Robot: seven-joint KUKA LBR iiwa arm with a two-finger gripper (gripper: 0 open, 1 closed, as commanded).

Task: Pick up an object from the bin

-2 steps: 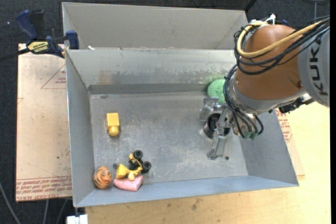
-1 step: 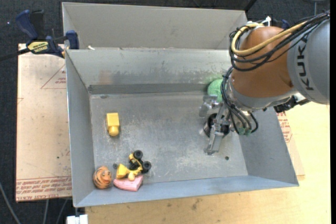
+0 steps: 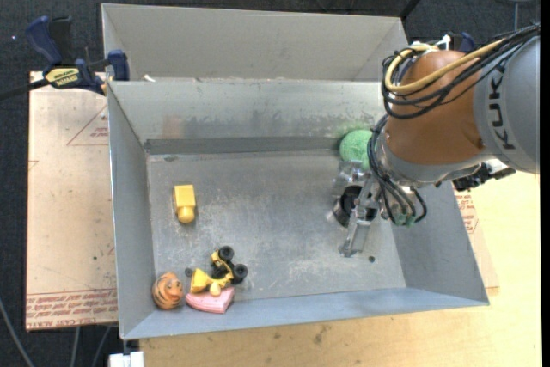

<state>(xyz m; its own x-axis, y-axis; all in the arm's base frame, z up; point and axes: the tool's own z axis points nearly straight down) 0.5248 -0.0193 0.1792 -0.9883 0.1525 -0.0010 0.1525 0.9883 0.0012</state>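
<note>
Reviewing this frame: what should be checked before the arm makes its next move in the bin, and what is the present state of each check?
1. Gripper inside the grey metal bin: ok, over the right part of the floor.
2. A thing directly below it: ok. A black round thing lies there, at the gripper's fingers; near it is the green round thing by the back wall, partly behind the arm.
3. Other things out of the arm's way: ok. The yellow block lies left; the orange ball, pink flat piece and yellow-and-black toy are heaped front-left.
4. Gripper's height above the floor: cannot tell.
5. Something already carried: cannot tell.
</note>
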